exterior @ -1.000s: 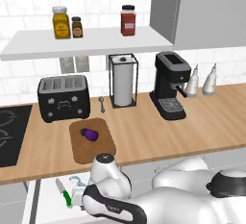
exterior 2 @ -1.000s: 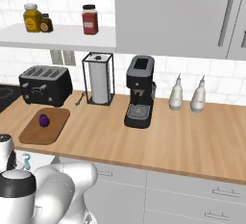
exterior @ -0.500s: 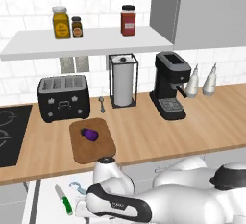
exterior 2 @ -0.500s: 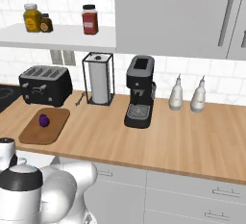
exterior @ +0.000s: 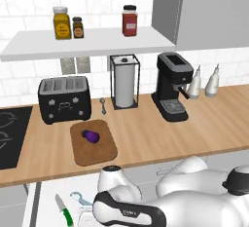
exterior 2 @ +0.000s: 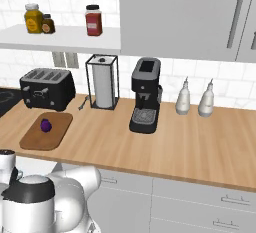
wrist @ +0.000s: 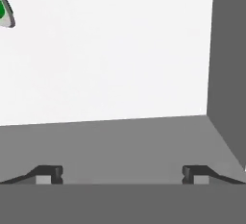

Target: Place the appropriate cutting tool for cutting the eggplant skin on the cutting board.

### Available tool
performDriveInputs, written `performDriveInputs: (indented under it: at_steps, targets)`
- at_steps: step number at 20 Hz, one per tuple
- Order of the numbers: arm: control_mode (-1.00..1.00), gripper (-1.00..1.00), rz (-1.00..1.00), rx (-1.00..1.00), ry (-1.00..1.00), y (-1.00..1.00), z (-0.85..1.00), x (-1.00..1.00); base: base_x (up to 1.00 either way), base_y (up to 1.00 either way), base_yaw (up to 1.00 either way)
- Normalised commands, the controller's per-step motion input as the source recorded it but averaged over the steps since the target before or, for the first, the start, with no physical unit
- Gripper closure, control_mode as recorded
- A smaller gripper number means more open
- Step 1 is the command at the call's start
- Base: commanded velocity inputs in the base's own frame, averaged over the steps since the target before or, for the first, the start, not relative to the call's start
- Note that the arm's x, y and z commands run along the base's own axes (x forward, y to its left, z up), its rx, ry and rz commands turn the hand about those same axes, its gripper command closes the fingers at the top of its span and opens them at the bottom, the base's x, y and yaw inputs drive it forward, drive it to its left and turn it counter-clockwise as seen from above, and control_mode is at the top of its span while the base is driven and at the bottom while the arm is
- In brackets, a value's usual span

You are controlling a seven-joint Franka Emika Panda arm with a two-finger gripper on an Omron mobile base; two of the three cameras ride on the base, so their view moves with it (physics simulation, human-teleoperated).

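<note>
Pulling the drawer open for the peeler

The gripper [wrist: 122,175], jaws wide and empty, is low in the drawer [exterior: 44,204] below the worktop's front edge, where one light-blue peeler [exterior: 79,198] lies just beside one green-handled knife [exterior: 63,210] (not the right tool for skin). Next move, as I judge it: centre over the peeler, close, lift, and carry it to the one cutting board [exterior: 97,150] near the worktop's front edge, which holds one eggplant [exterior: 90,135].
</note>
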Motion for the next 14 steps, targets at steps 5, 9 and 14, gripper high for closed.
performDriveInputs:
  at_steps: [5, 9, 14]
  targets:
    - [-1.00, -1.00, 0.00, 0.00, -0.03, 0.36, 0.54, 0.34, 0.00, 0.00, 0.00]
    - [-1.00, -1.00, 0.00, -0.05, -0.04, 0.33, 0.46, 0.47, 0.00, 0.00, 0.00]
    - [-1.00, -1.00, 0.01, -0.15, -0.01, 0.46, 0.12, 0.31, 0.00, 0.00, 0.00]
